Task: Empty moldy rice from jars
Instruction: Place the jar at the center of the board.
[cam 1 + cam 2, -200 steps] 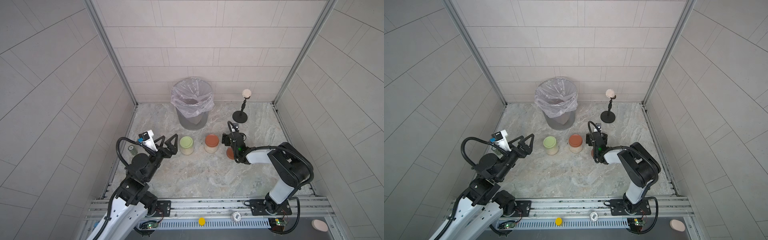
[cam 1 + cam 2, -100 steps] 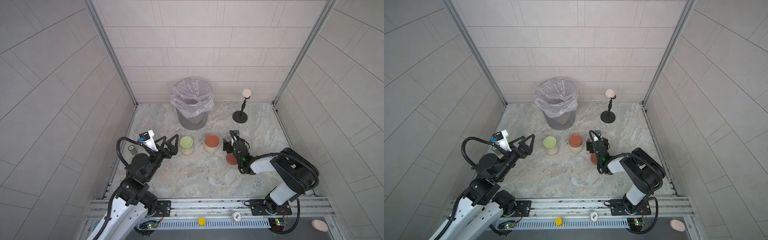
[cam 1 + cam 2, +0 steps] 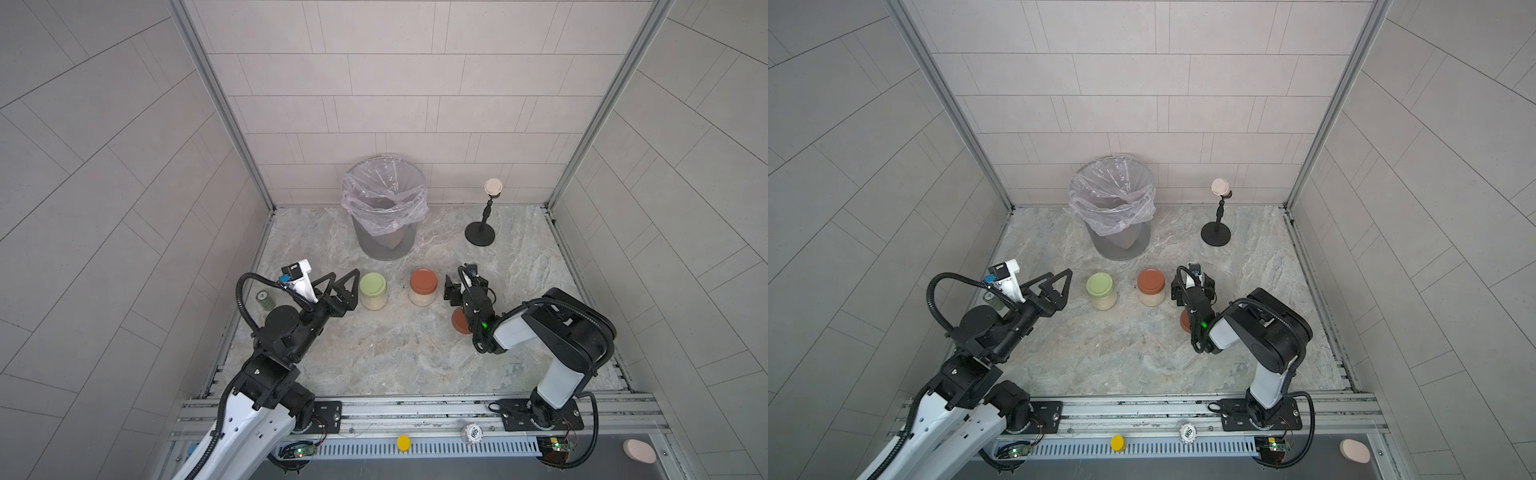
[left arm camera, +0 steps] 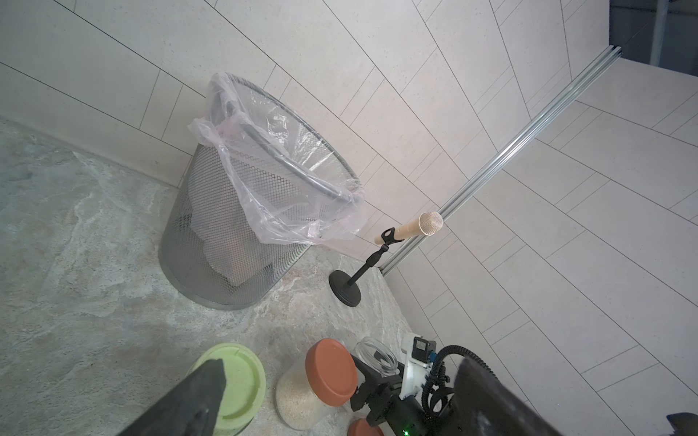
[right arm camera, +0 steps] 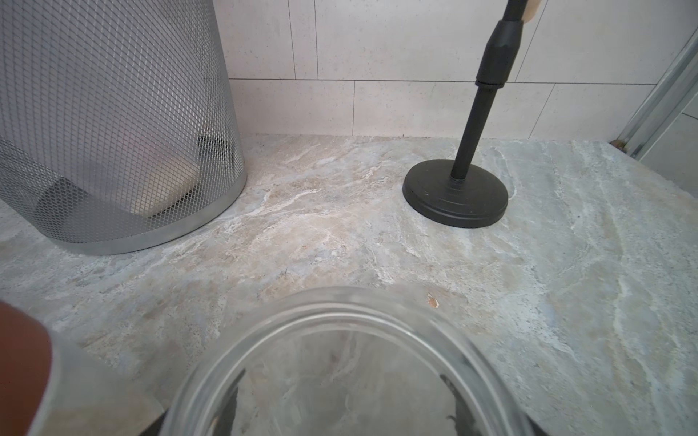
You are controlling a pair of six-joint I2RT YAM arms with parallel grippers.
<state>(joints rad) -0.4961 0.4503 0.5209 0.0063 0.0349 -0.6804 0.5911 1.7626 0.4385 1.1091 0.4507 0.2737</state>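
Where pale tiled walls (image 3: 374,83) box in the marbled grey surface (image 3: 395,353), we see moldy rice (image 3: 422,300) in the green-lidded jar (image 3: 373,291) and red-lidded jar (image 3: 423,284) mid-frame; left jaws stand spread, right jaws pinch a lidless jar (image 4: 377,353). We cannot read the can (image 3: 265,299)'s label.

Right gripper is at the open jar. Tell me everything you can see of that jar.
The open jar is small, squat clear glass with a thick round rim. Its lid is off and it is empty: the marble table shows through it. It stands roughly upright, mouth up, held in the right gripper with a finger on each side, beside the red-lidded jar. Whether its base rests on the table cannot be told.
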